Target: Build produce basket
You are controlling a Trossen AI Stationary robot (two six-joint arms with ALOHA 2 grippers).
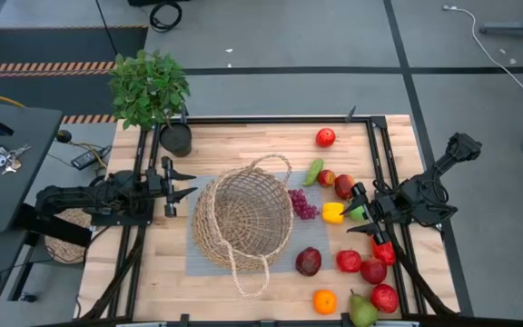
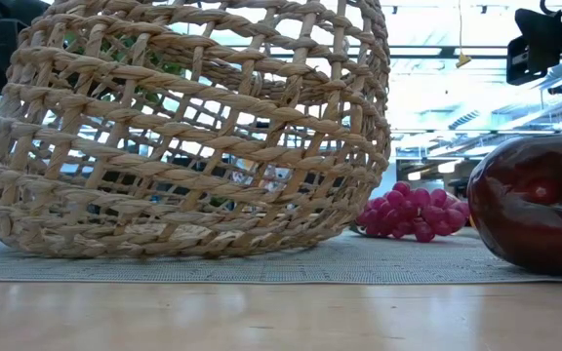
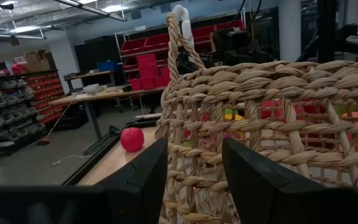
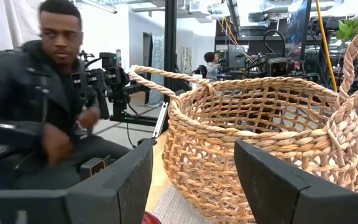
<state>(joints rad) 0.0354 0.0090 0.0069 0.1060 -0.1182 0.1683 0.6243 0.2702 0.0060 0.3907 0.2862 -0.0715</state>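
From above, the basket (image 1: 243, 222) sits at the middle of the table on a grey mat (image 1: 198, 263), and I see nothing in it yet. My right gripper (image 1: 356, 211) hovers just right of the basket among the produce (image 1: 348, 259), fingers spread part-way around nothing, tips beside the yellow pepper (image 1: 333, 213) and a green fruit (image 1: 360, 213); it is at rest, not lined up to pick any of them. My left gripper (image 1: 182, 183) waits just left of the basket, fingers parted and empty, probably kept clear so the right arm can work.

At table height, the basket (image 2: 188, 127) fills most of the picture, with the purple grapes (image 2: 408, 213) lying just right of it on the mat and a dark plum (image 2: 535, 200) nearer the camera.

From my left wrist, my fingers (image 3: 148, 180) frame the basket's wall (image 3: 278, 124) close ahead, touching nothing; a red apple (image 3: 132, 139) lies beyond the basket.

From my right wrist, my fingers (image 4: 278, 180) stand apart with the basket (image 4: 260, 137) beyond them. A seated person (image 4: 48, 99) is to the left of the basket in this view.
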